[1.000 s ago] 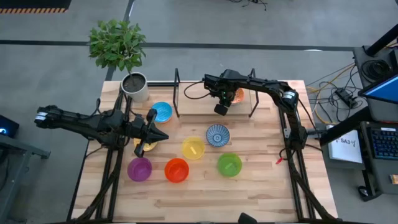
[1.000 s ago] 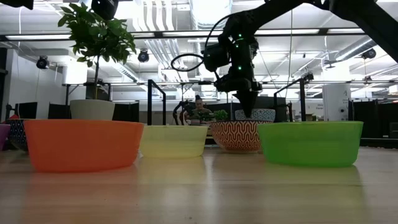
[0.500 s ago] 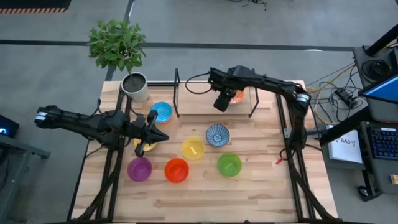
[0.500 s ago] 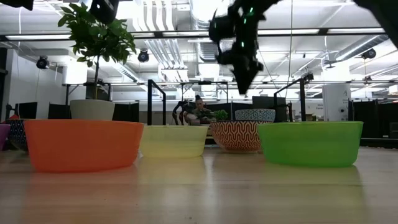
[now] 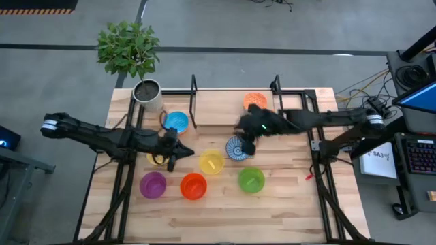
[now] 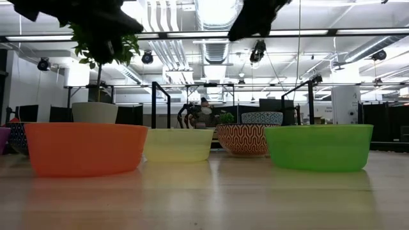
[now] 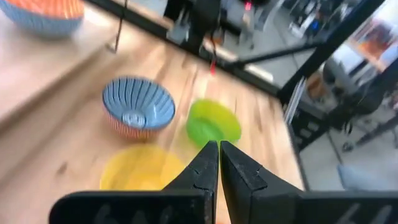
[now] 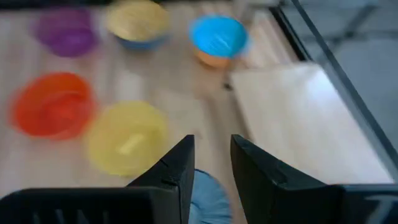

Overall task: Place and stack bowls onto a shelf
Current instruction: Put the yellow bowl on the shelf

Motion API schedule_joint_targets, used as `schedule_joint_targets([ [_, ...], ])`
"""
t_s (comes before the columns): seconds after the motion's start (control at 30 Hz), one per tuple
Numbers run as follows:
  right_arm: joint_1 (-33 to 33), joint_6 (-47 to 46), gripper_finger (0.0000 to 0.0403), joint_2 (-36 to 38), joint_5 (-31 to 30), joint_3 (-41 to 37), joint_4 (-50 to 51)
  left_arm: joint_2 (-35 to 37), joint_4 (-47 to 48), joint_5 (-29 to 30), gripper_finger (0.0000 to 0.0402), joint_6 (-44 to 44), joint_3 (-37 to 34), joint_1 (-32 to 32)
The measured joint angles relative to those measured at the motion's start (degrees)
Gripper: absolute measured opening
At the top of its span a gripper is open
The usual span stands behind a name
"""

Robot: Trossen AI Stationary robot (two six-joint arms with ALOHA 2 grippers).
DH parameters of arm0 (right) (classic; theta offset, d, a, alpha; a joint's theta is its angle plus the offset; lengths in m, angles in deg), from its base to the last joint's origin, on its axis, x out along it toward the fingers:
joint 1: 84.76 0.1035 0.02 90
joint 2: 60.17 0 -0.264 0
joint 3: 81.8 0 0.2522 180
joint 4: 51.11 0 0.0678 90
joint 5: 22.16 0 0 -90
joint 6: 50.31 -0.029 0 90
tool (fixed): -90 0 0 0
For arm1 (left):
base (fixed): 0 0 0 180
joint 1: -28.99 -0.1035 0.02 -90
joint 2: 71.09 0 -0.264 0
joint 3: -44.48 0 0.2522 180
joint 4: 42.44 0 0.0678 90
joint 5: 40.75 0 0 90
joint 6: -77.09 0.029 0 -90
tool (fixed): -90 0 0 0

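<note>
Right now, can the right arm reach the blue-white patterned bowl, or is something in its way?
Probably yes. The right gripper hangs with open fingers well above the blue-white patterned bowl. Nothing lies between them; the yellow bowl and green bowl stand apart from it.

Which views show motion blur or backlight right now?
High view: right gripper smeared over the blue-white patterned bowl. Right wrist view: the bowls blurred, own fingers crisp. Low view: ceiling lights backlight both arms into silhouettes; orange-red bowl sharp.

Bright ceiling strip lights glare at twelve o'clock; both wrist views smear with motion blur; table shadows stay soft.
</note>
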Motion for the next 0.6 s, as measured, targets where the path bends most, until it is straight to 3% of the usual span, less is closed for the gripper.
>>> schedule_joint_targets([
  [0.3, 11.0, 1.0, 0.0082, 11.0, 0.0, -16.9, -17.6, -13.2, 1.6, -9.8, 0.0, 6.8, 5.5, 0.2],
  [0.6, 12.3, 0.3, 0.0098, 17.1, 0.2, -27.3, -26.7, -23.8, 16.0, -10.1, 0.0, 12.7, 17.4, 2.4],
])
